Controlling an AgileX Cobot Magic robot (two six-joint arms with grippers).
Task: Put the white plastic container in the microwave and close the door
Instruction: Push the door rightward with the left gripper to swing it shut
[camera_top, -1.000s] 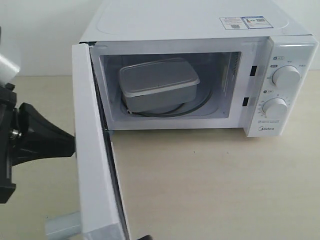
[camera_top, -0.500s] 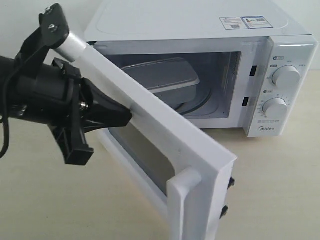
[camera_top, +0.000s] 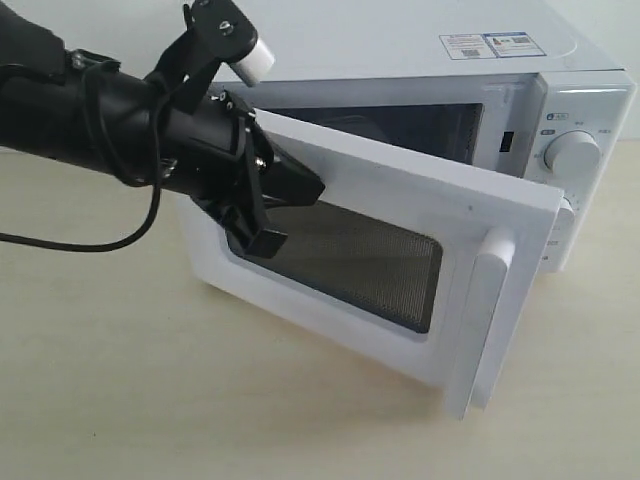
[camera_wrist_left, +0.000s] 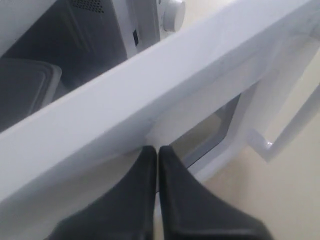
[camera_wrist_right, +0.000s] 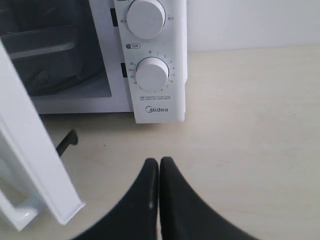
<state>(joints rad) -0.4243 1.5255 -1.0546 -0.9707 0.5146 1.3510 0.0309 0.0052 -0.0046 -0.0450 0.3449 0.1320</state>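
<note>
The white microwave (camera_top: 400, 60) stands at the back with its door (camera_top: 390, 190) swung partway shut, dark window (camera_top: 350, 265) and bar handle (camera_top: 490, 320) facing outward. My left gripper (camera_top: 315, 185) is shut, its tips (camera_wrist_left: 157, 149) pressed on the door's outer face near the hinge side. The white plastic container (camera_wrist_left: 25, 85) lies inside the cavity, dim behind the door; it also shows in the right wrist view (camera_wrist_right: 45, 50) and is hidden in the exterior view. My right gripper (camera_wrist_right: 159, 161) is shut and empty above the table in front of the control panel.
Two round knobs (camera_wrist_right: 146, 17) (camera_wrist_right: 152, 73) sit on the panel at the microwave's right. The door's free edge (camera_wrist_right: 30, 170) with a black latch hook (camera_wrist_right: 66, 142) juts out over the beige table (camera_top: 150, 400). A black cable (camera_top: 80, 245) trails from the left arm.
The door has swung from wide open to about half shut. My left arm has moved to the right with it, tips against the door's outer face.
</note>
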